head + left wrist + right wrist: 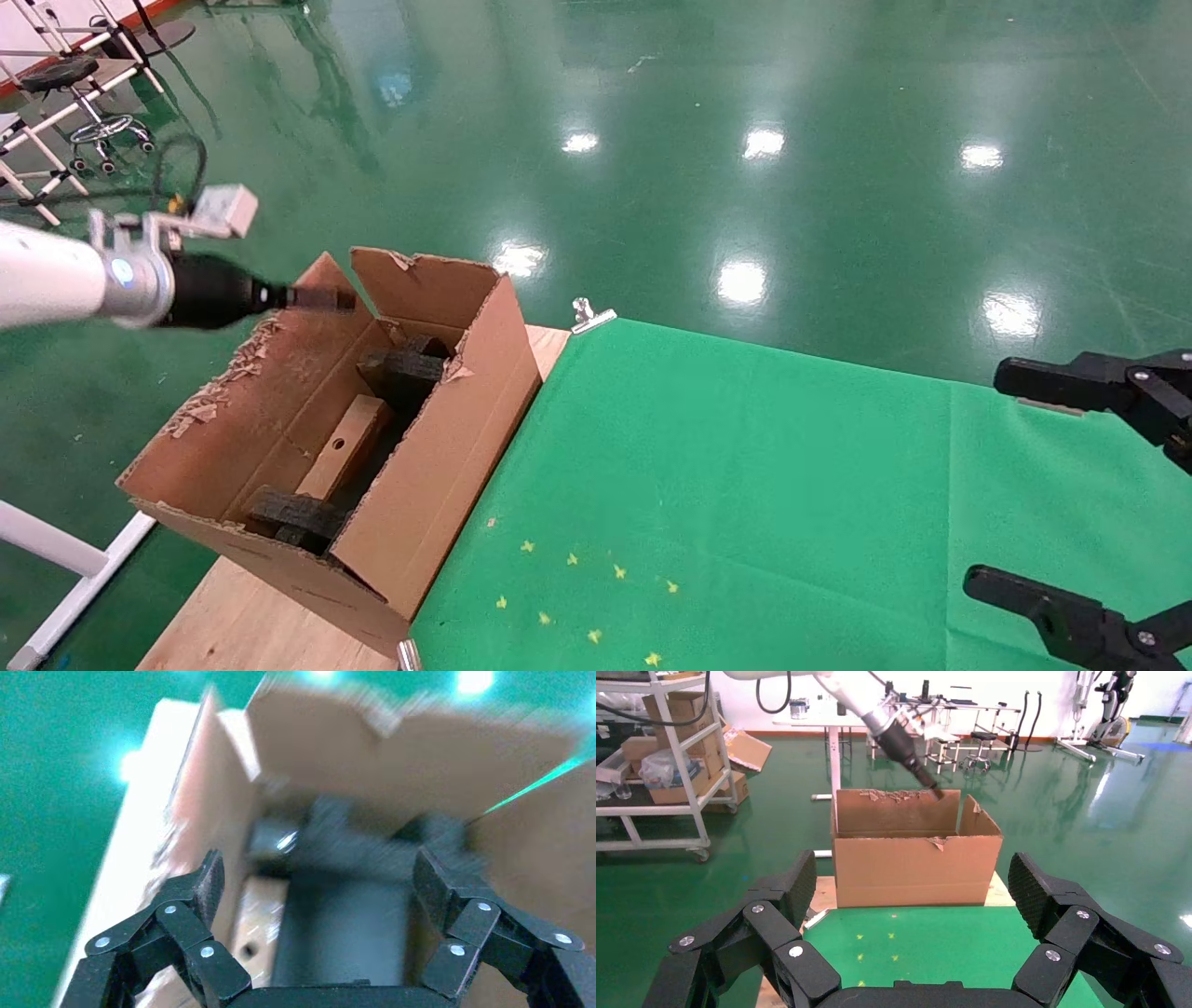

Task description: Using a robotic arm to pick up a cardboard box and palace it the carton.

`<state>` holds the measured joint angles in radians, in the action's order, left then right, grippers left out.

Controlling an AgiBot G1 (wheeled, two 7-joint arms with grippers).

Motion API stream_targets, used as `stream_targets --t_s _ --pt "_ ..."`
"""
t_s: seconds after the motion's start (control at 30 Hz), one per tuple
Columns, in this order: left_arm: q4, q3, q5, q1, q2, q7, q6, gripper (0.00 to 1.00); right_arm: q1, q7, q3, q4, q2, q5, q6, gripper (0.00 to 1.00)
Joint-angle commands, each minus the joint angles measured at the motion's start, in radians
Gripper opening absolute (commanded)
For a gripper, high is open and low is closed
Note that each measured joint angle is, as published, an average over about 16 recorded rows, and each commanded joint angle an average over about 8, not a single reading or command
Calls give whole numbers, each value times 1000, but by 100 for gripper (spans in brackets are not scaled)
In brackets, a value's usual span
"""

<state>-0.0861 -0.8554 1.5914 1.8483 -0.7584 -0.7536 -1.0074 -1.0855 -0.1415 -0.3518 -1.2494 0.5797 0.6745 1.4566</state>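
The carton (372,447) stands at the lower left of the head view, on the left end of the tabletop (251,624), open at the top. Inside it, the cardboard box (343,449) lies along the floor between foam blocks (402,368), one toward the far end and one (296,518) toward the near end. The cloth (745,485) covers the tabletop to the right of the carton. The robotic arm (56,280) reaches in from the left edge, its left gripper (321,298) over the carton's far left flap, empty. The right gripper (1071,485) sits at the right edge, above the cloth, well apart from the carton.
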Motion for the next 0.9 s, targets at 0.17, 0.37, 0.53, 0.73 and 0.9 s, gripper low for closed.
stream_targets --t_s 0.17,0.37,0.53,0.73,0.9 --pt "-57 61 -97 43 40 -25 -137 100 0 0 0 0 0 0 0 100" --pt "-111 116 -189 39 72 -50 -252 100 0 0 0 0 0 0 0 100" --pt "-135 136 -224 34 81 -56 -292 100 0 0 0 0 0 0 0 100" --pt "-143 137 -226 24 81 -48 -288 100 0 0 0 0 0 0 0 100" --pt "-201 162 -262 -20 85 -14 -299 100 0 0 0 0 0 0 0 100"
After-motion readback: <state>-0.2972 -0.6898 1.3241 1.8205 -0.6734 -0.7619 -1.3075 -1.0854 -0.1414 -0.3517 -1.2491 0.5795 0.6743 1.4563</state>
